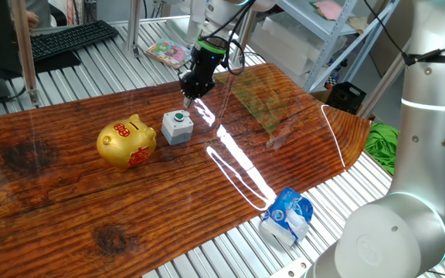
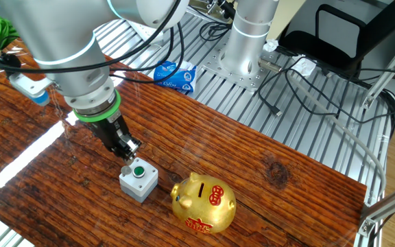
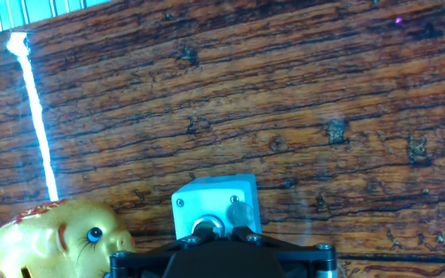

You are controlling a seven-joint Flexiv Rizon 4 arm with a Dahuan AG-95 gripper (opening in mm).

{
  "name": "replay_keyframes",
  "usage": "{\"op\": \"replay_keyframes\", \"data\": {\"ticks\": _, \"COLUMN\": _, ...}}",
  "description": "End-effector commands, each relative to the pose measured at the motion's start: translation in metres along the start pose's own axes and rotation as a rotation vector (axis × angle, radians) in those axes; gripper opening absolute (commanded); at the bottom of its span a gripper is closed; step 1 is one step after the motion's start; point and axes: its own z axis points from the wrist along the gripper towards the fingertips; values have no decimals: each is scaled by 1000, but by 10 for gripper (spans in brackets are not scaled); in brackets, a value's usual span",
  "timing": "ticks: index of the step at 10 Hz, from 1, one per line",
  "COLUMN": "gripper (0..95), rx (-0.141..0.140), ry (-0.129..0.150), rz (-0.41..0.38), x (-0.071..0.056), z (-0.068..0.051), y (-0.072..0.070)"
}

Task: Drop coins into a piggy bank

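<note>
table: dark red-brown wood-grain table [image 1: 68, 193] with bright glare stripes, resting on a ribbed metal frame
piggy bank: shiny gold pig-shaped piggy bank [image 1: 127, 142] with red markings on its side and a slot on top; upright on the table, mid-width, well clear of every edge; snout faces the grey box
box: small grey box with a green round button [image 1: 177, 127] on top; just beside the piggy bank's snout end, narrow gap, not touching
gripper: black two-finger gripper [image 1: 188, 95] on the silver arm, pointing steeply down, tip well above the table, right over the box; whether it touches the box I cannot tell
jaws: fully closed, fingertips together; a small round silvery thing shows at the tip in the hand view, too blurred to identify
hand view: grey box right under the gripper body, pig's face with blue eye at the lower left
packet: crumpled blue and white plastic packet [image 1: 287, 215] on the metal frame just off the table's edge, near the arm's base
cloth: green cloth [image 1: 382, 144] off the table beyond its rounded end
keyboard: black keyboard [image 1: 68, 37] behind the table's far edge
</note>
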Motion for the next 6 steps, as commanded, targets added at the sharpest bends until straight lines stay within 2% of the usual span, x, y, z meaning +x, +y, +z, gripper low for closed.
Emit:
{"op": "replay_keyframes", "data": {"ticks": 1, "gripper": 0, "rx": -4, "ry": -2, "rz": 24, "x": -2, "z": 0, "y": 0}}
{"op": "replay_keyframes", "data": {"ticks": 3, "gripper": 0, "rx": -11, "ry": -1, "rz": 26, "x": -2, "z": 0, "y": 0}}
{"op": "replay_keyframes", "data": {"ticks": 6, "gripper": 0, "rx": -37, "ry": 15, "rz": 29, "x": -2, "z": 0, "y": 0}}
